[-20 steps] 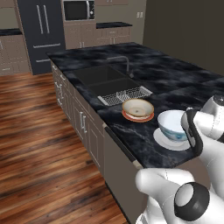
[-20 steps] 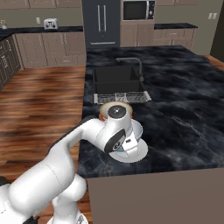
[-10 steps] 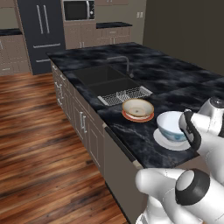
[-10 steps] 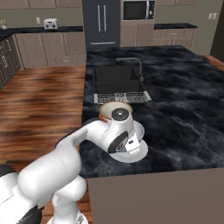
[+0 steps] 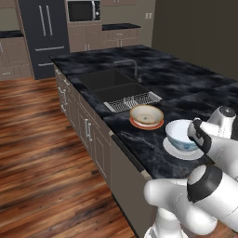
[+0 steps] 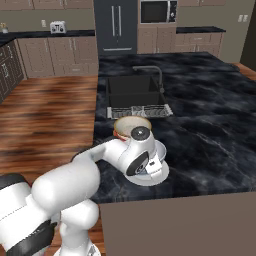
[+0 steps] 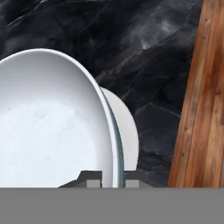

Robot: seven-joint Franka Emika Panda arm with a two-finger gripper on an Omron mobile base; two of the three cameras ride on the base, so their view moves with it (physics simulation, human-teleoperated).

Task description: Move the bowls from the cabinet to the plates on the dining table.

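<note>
Pinching the rim of the white bowl with blue pattern (image 5: 182,135), your gripper (image 7: 113,178) is nearly closed, one finger inside the wall and one outside. You can see that bowl sitting over the white plate (image 5: 188,152), just beside the cream bowl (image 5: 146,115), which rests on the orange-red plate (image 5: 146,125) near the sink (image 5: 111,85) on the dining table (image 5: 186,83).

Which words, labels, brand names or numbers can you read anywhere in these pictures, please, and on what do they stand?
None can be read. The white bowl, white plate, cream bowl, microwave and refrigerator bear no legible text; the microwave's panel is too small to tell.
</note>
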